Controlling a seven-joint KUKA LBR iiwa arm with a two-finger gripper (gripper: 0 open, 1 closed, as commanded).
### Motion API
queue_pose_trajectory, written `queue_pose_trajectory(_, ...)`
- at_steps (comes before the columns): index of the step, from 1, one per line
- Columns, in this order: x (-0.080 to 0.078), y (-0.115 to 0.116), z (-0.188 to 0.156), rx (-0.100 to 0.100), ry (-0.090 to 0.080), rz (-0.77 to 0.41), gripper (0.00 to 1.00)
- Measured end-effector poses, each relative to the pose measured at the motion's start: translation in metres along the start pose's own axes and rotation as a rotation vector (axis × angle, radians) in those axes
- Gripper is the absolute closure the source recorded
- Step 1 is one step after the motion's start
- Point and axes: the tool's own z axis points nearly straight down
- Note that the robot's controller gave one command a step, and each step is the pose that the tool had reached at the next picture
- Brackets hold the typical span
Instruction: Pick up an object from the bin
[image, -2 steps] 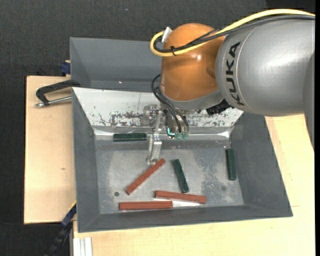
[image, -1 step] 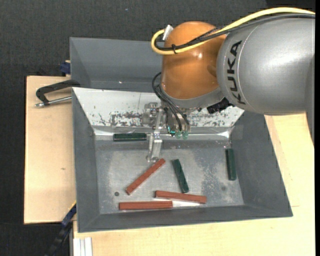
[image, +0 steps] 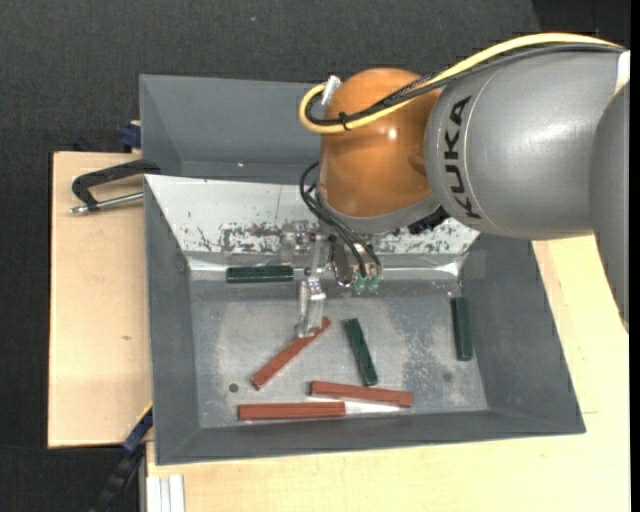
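Note:
My gripper hangs low in the middle of the bin, under the orange cover. Its tip is down at the upper end of a red-brown stick that lies slanted toward the front left; I cannot tell whether it touches. Just to the right of the gripper lies a dark green stick, pointing toward the front. Another dark green stick lies flat along the back wall to the gripper's left.
Two more red-brown sticks lie near the front wall, one at the left and one at the right, with a pale strip beside it. A third dark green stick lies by the right wall. The arm covers the back right.

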Motion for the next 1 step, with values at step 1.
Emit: queue_pose_trajectory(1, 0.0148, -0.0162, 0.0647, 0.000, 0.000, -0.224, 0.00)
